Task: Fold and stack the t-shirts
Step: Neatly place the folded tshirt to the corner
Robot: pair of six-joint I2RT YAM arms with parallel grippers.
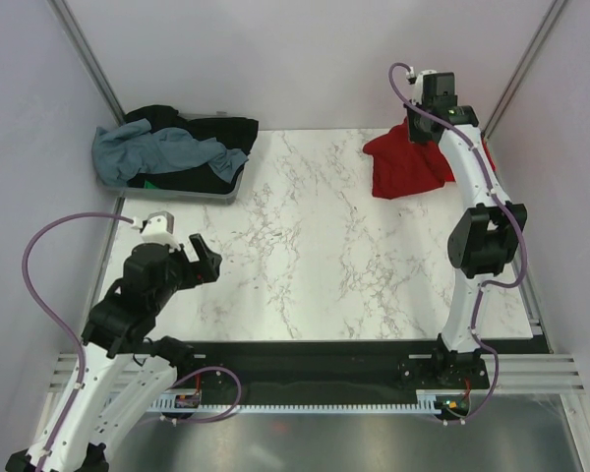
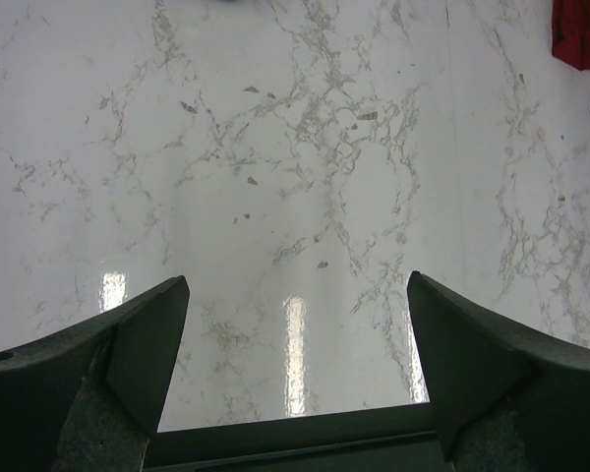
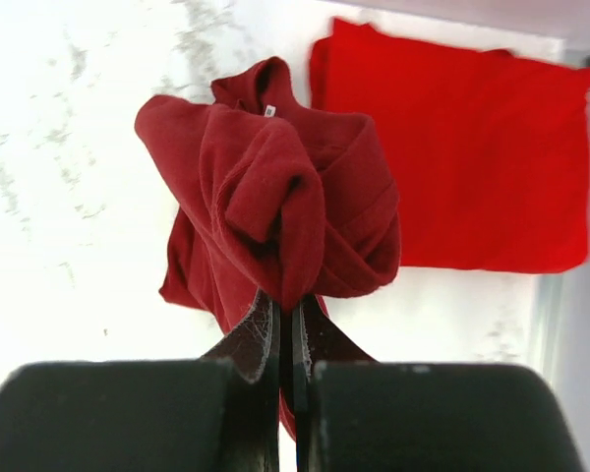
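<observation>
Right fingers (image 3: 263, 339) clench a wad of the maroon t-shirt (image 3: 275, 197), bunched just beyond their tips; the folded red t-shirt (image 3: 462, 157) lies past it. Left fingers (image 2: 146, 339) gape, empty. That small pinch may slip, dropping cloth onto the folded one.

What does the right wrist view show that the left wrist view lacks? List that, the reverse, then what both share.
Right wrist only: the shut right pincer pinching a bunched dark maroon-red cloth t-shirt, a brighter red rectangular folded t-shirt behind it. Left wrist only: the open, empty left pincer. Both: white marbled tabletop; left wrist catches a red cloth corner, which shirt unclear.
</observation>
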